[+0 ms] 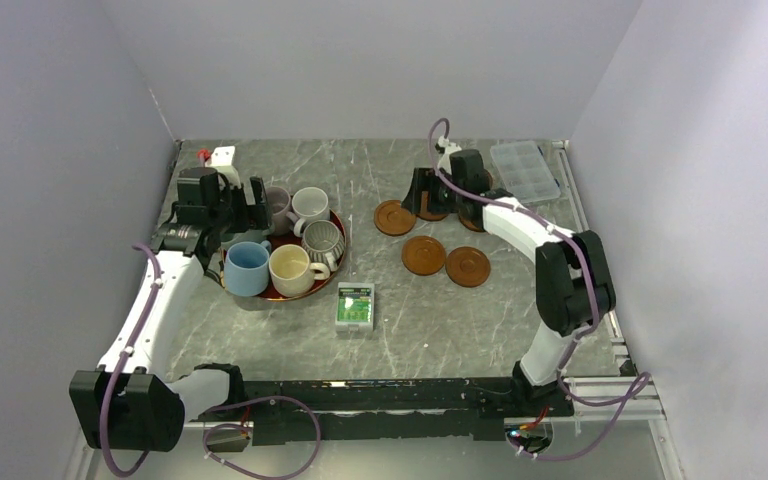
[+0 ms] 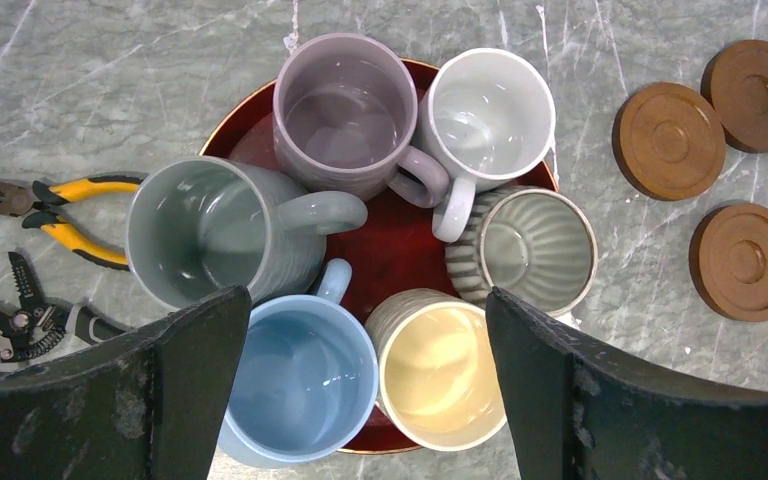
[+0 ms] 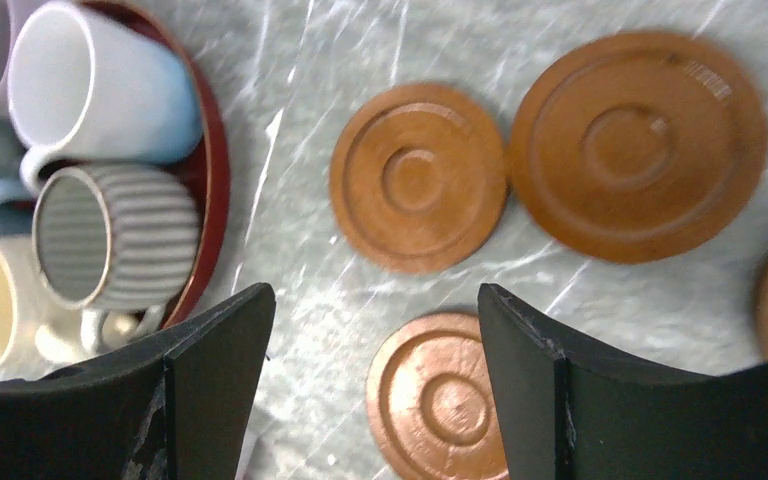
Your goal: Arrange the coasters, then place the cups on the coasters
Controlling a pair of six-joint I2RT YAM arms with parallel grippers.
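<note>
Top external shows six cups [image 1: 290, 268] clustered on the dark-red tray [image 1: 285, 296] at centre left and coasters [image 1: 424, 254] loose at centre right; left wrist shows the left gripper [image 2: 365, 300] open above the cups; right wrist shows the right gripper [image 3: 375, 295] spread, empty, over coasters

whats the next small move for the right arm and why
Probably lower the open right gripper onto the coaster nearest it and shift it into line. The coasters lie loosely clustered, two nearly touching, and all six cups sit on the red tray, so spacing comes first.
</note>
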